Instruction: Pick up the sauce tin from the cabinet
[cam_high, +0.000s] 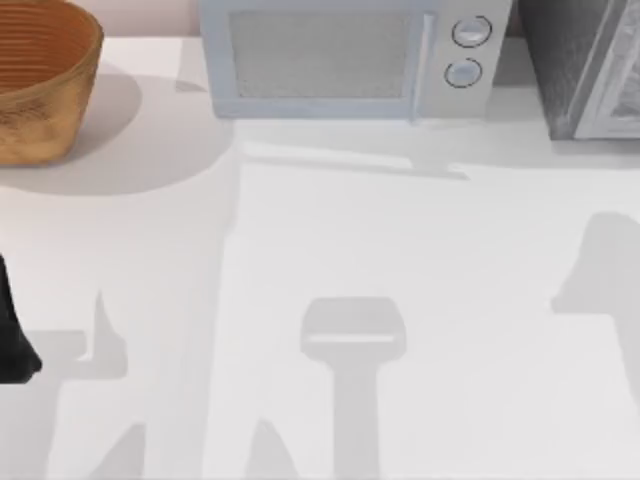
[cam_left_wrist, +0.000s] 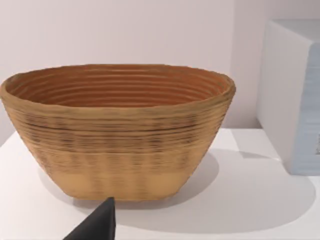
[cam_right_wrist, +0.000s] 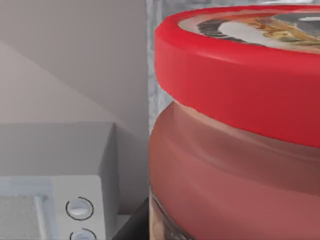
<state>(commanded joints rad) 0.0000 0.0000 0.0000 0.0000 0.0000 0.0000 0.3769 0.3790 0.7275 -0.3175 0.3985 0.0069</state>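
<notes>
A: Where is the sauce tin (cam_right_wrist: 235, 130)?

B: Right up against the right wrist camera, red lid level, beside the cabinet (cam_high: 585, 70) at the counter's (cam_high: 400, 300) back right. That closeness suggests a grasp.

A: And the right tool?

B: Cannot tell. The left tool (cam_left_wrist: 95, 225) sits idle facing the basket (cam_left_wrist: 117, 130).

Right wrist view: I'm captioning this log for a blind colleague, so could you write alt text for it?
The sauce tin, with a red lid and reddish body, looms very close to the camera. Behind it is a strip of the cabinet's light grey mottled surface. Farther off stands a pale microwave with two round knobs, against a plain wall.
</notes>
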